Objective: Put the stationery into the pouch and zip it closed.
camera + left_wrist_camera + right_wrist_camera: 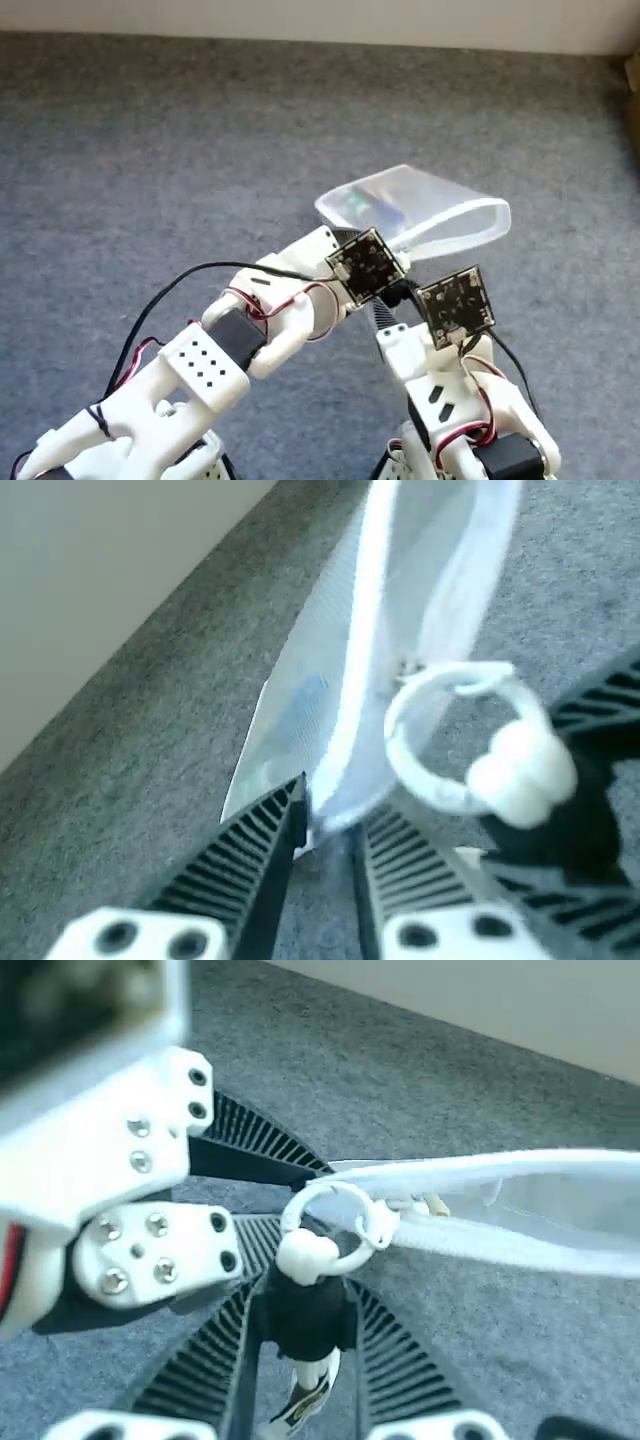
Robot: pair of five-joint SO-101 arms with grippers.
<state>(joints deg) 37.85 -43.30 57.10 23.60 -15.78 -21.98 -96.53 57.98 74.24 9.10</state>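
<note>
The grey table [150, 140] is spreading out beneath the pouch [440, 215], which is hanging just above it, lifted at its near end by the right arm. The left gripper [325, 825] is closing on that near end, fingers either side of the fabric edge right beside the zip. The right gripper [305, 1300] is sitting just beside it, fingers closed on what looks like the dark tab of the zip pull [305, 1257], whose white ring and bead are standing clear. The stationery [365, 205] is lying inside the pouch, showing through its wall as a green-blue shape. The pouch's mouth is gaping, lips apart toward its far end, so I'm reading this as the zipping step, barely started. Next, the right gripper should be drawing the pull along the mouth toward the pouch's far end, with the left anchoring the near end taut.
</note>
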